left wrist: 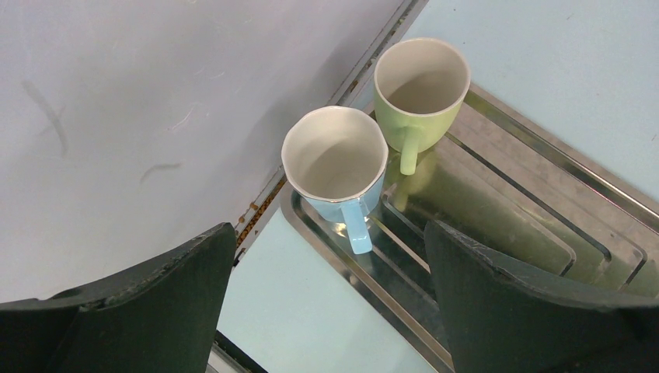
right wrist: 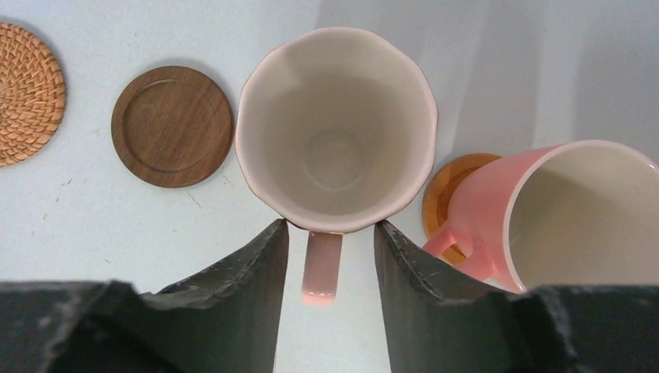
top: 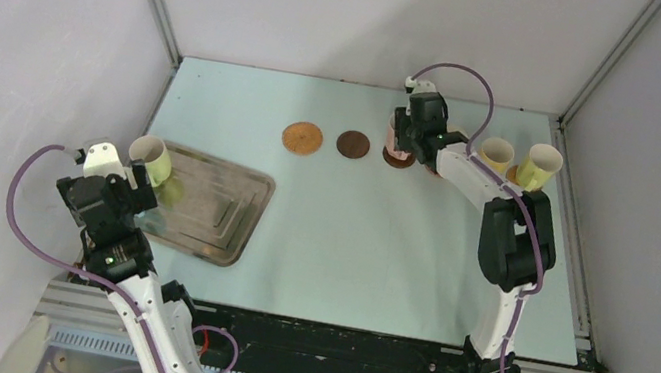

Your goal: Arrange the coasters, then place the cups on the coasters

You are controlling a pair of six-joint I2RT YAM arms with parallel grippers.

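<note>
My right claw (right wrist: pixel 330 231) stands part open astride the handle of the pale pink cup (right wrist: pixel 336 128), gripping nothing, cup dead ahead.

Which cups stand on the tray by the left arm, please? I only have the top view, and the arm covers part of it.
Observer: Two, both upright: a light green cup and, beside it, a blue cup, on the metal tray.
Operator: Thank you. Is the left claw holding either?
Observer: No. The left claw is wide open, short of both cups.
Operator: And the right claw at the far row?
Observer: The right claw straddles the handle of the pale pink cup, with a gap showing on each side.
</note>
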